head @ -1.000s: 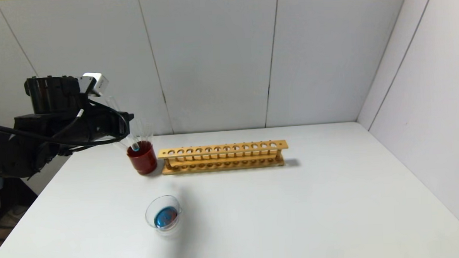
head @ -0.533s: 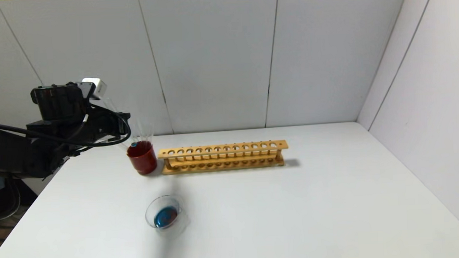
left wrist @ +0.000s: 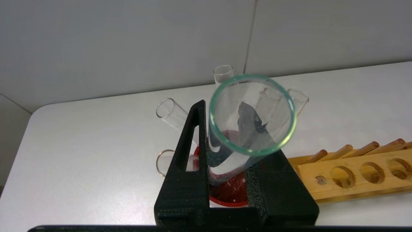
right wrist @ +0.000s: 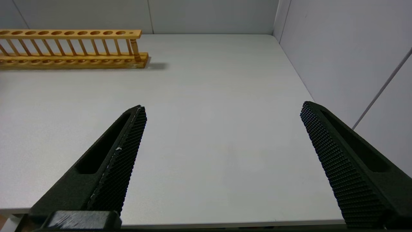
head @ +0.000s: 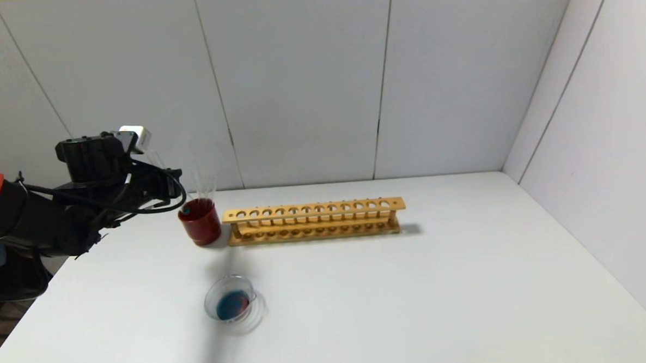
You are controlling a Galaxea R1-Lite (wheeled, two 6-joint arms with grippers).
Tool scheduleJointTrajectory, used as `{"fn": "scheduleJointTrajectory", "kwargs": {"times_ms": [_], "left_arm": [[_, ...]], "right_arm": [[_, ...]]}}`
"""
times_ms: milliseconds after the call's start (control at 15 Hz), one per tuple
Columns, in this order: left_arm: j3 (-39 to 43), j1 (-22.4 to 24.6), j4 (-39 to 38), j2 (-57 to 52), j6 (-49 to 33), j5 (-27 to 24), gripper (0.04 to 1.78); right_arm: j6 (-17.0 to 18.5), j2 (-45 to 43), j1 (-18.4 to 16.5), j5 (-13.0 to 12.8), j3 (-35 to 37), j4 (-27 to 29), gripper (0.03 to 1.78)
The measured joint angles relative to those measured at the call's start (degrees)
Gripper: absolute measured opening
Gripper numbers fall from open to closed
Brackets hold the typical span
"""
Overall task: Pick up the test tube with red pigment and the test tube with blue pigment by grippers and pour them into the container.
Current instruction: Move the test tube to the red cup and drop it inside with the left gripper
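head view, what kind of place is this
Probably a mock chemistry bench in a robot test cell: a wooden test tube rack, glass tubes standing in a red cup, and a glass dish of blue liquid on a white table.

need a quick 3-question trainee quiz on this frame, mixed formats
1. True or false: the right tool is shut on a tube.
2. The left tool grips a clear glass test tube with a blue trace at its bottom. The tube's lower end is at: A) the dark red opaque cup; B) the wooden rack; C) the bare table.
3. Fill in: the liquid in the low round clear glass dish is mostly ____.
Key: 1 false, it is open and empty; 2 A; 3 blue.
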Motion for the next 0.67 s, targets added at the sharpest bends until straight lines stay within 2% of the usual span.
{"fn": "scheduleJointTrajectory", "kwargs": {"times_ms": [667], "left_arm": [[1.71,-1.24,0.28,0.99,0.13,-0.30,0.35]], "right_arm": [[0.00,0.00,0.00,0.00,0.00,0.00,1.75]]}}
